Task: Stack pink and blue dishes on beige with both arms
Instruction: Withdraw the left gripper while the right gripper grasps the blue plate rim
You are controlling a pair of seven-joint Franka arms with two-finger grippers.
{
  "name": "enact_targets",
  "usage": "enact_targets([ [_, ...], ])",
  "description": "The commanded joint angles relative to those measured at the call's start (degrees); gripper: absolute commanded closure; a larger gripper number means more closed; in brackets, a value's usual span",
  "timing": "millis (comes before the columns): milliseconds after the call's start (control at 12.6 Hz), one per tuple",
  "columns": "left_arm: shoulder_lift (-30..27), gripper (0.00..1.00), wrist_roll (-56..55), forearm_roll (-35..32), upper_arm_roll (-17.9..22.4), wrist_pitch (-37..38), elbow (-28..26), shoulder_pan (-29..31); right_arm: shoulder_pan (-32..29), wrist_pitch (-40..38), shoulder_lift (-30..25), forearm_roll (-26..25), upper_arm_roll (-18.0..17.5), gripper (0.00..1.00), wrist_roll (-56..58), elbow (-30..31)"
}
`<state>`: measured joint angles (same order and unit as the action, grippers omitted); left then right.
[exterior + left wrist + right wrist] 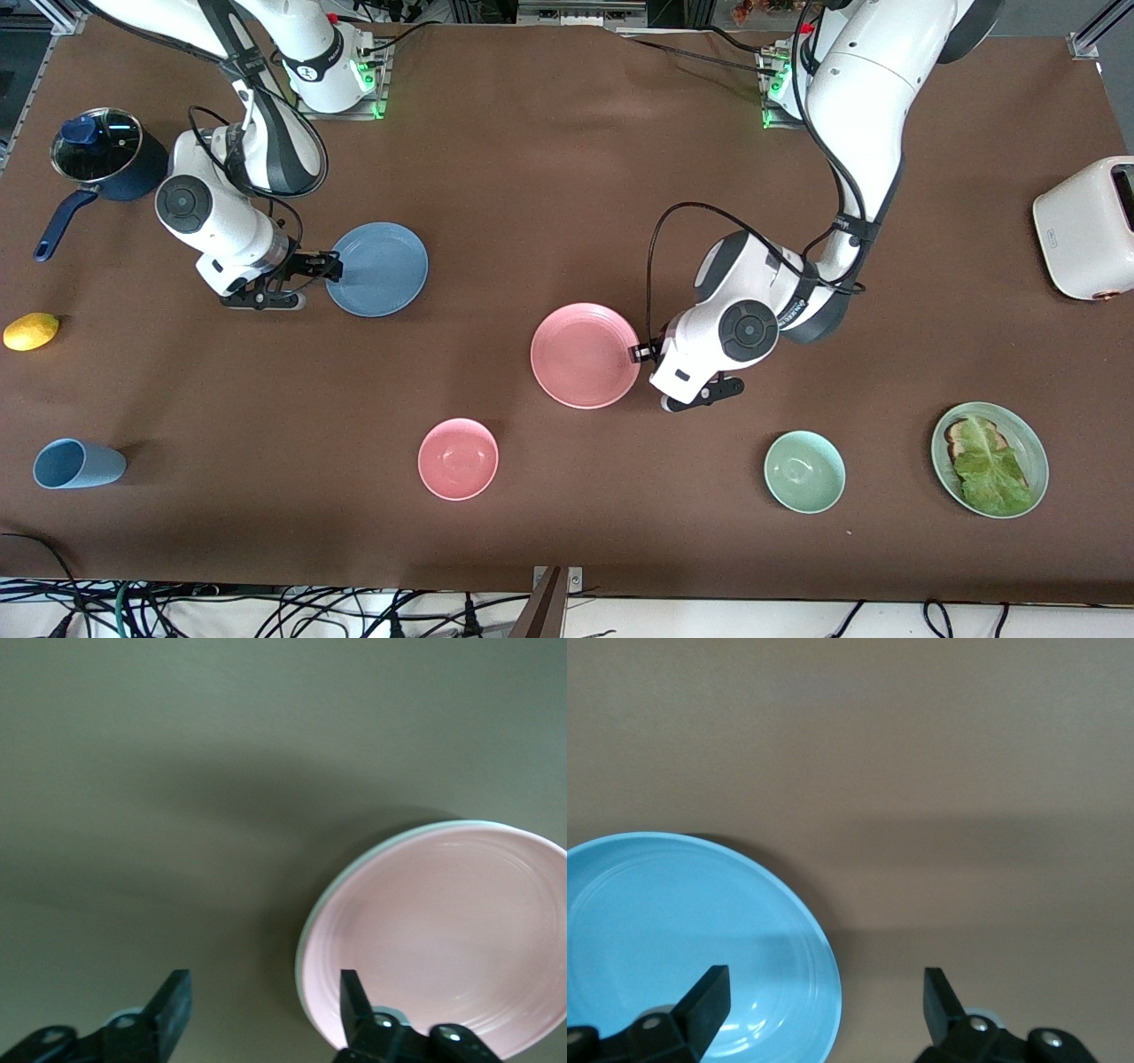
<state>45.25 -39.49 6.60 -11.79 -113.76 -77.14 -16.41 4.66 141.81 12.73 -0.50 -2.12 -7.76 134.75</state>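
Left hand (640,353) gapes at the pink plate's (585,355) rim, holding nothing. Right hand (335,265) gapes empty at the blue plate's (379,268) rim.

You see the blue plate (378,268) lying flat on the brown surface (549,177), toward the right arm's end. It is round, wide and shallow, with faint rings at the rim. The pink plate (585,355) has the same shape and size. It lies flat near the middle, nearer to the front camera than the blue plate. The two plates are well apart.
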Motion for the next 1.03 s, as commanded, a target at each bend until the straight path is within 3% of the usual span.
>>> enact_targets([
  [0,-1.7,0.0,3.9,-0.8,0.0,4.8,0.2,2.9,-0.2,4.8,0.8,0.1,-1.2,0.04,-0.7,2.7],
  [318,-5.2,0.0,11.5,-3.0,-0.1,12.0,-0.4,8.7,-0.2,6.9,2.7,0.1,-1.7,0.16,-0.6,2.8],
  [636,-7.7,0.0,20.5,-4.8,0.0,17.8,-0.4,15.0,-0.2,8.4,3.9,0.1,-1.8,0.37,0.0,3.2],
  [953,-10.0,0.0,31.7,-8.5,0.0,23.4,-0.4,20.0,-0.3,8.0,3.4,0.1,-1.7,0.81,0.3,3.1],
])
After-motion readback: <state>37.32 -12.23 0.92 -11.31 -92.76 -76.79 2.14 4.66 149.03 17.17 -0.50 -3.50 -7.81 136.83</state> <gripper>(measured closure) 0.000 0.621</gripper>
